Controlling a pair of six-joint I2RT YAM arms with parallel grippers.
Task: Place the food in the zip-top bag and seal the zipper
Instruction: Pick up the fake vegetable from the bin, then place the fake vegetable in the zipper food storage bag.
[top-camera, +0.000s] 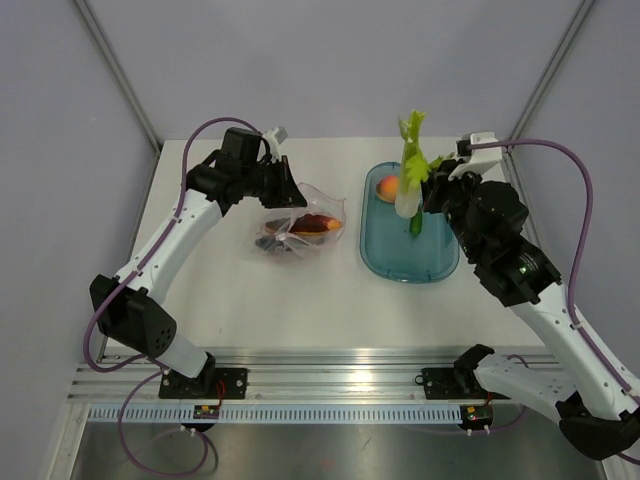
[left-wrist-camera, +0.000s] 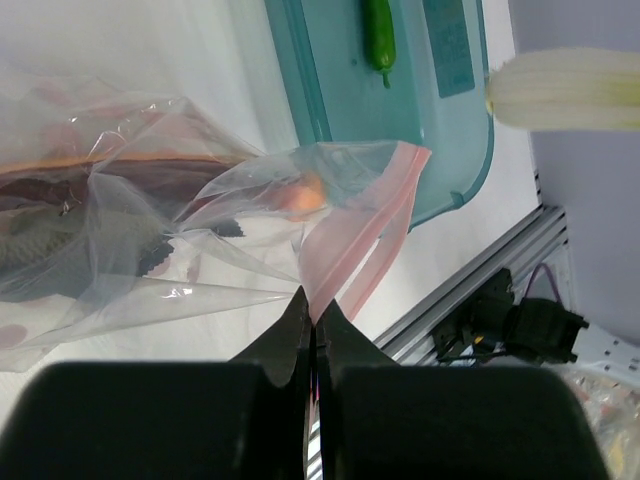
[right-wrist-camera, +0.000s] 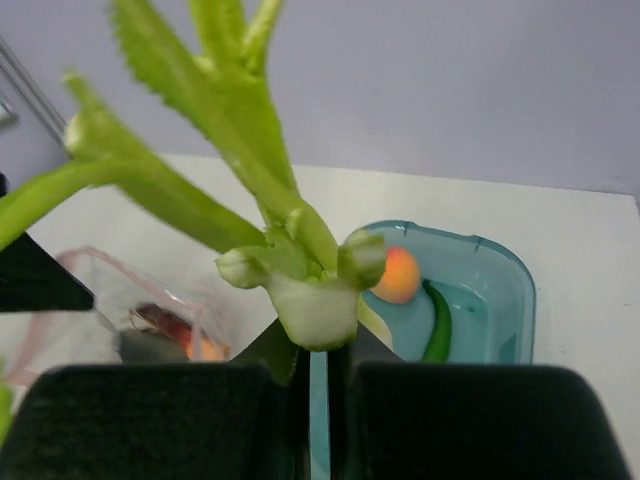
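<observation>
The clear zip-top bag (top-camera: 300, 228) lies at the table's middle with the orange-and-red wedge (top-camera: 318, 226) inside. My left gripper (top-camera: 283, 181) is shut on its pinkish-red zipper strip (left-wrist-camera: 365, 235) and holds the mouth up. My right gripper (top-camera: 432, 185) is shut on the upper part of the light green stalks (top-camera: 411, 160), held upright above the teal tray (top-camera: 440, 268). In the right wrist view the stalks (right-wrist-camera: 250, 170) take up the upper left and middle of the frame. The round orange peach (top-camera: 387, 187) and the dark green chili (top-camera: 416, 224) lie in the tray.
The teal oblong tray sits right of the bag. An aluminium rail (top-camera: 330, 372) runs along the table's near edge. Frame posts stand at the back corners.
</observation>
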